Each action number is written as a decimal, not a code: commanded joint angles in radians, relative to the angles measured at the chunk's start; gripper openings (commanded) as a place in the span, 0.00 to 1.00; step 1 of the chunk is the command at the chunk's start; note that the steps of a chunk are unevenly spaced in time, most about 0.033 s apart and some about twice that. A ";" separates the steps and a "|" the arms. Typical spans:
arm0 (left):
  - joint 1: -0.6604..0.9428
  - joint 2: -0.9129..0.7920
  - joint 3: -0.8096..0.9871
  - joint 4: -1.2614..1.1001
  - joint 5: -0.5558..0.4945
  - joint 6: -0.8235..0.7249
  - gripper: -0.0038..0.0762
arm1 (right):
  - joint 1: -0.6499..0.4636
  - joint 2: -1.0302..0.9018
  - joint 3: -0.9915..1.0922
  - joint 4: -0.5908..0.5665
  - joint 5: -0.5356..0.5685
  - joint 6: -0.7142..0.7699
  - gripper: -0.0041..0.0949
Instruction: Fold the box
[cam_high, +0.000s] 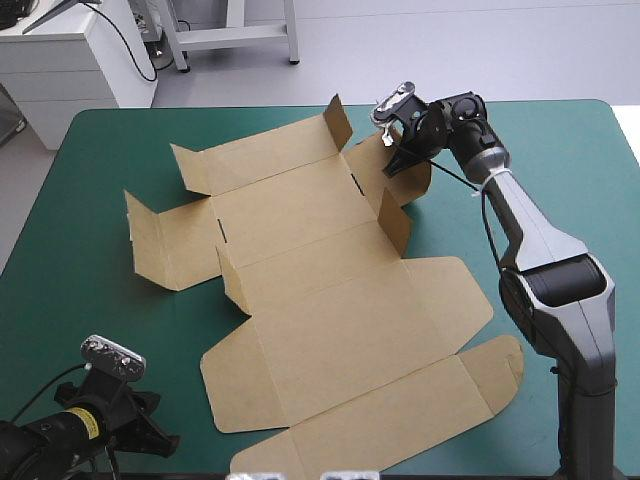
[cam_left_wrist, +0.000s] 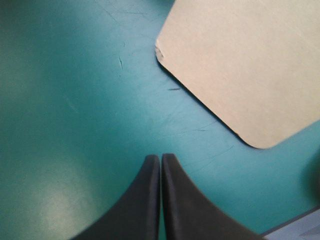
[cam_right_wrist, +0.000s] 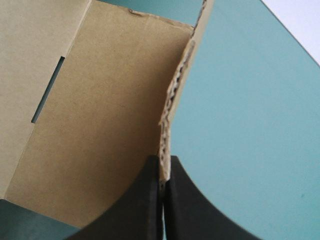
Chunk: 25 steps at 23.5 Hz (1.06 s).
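Brown cut-board box (cam_high: 330, 290): spread flat mid-desk on the teal-green desk (cam_high: 90, 200), several flaps raised. Black-fingered right hand (cam_right_wrist: 163, 165): clenched on the far-right flap (cam_right_wrist: 172, 105), which is best swung up squarely along its crease. Black-fingered left hand (cam_left_wrist: 160, 159): closed, empty, near left.

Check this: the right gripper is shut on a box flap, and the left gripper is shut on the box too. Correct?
No: the left gripper is shut on nothing, clear of the box, as the left wrist view shows. The rest holds.
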 joint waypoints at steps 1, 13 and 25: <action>-0.004 0.009 -0.024 -0.015 -0.039 0.000 0.04 | 0.001 -0.066 -0.037 0.064 -0.097 -0.096 0.02; -0.004 0.009 -0.024 -0.015 -0.039 0.000 0.04 | 0.123 -0.066 -0.037 0.254 -0.205 -0.667 0.02; -0.004 0.009 -0.024 -0.015 -0.039 0.000 0.04 | 0.162 -0.066 -0.037 0.512 -0.035 -1.012 0.02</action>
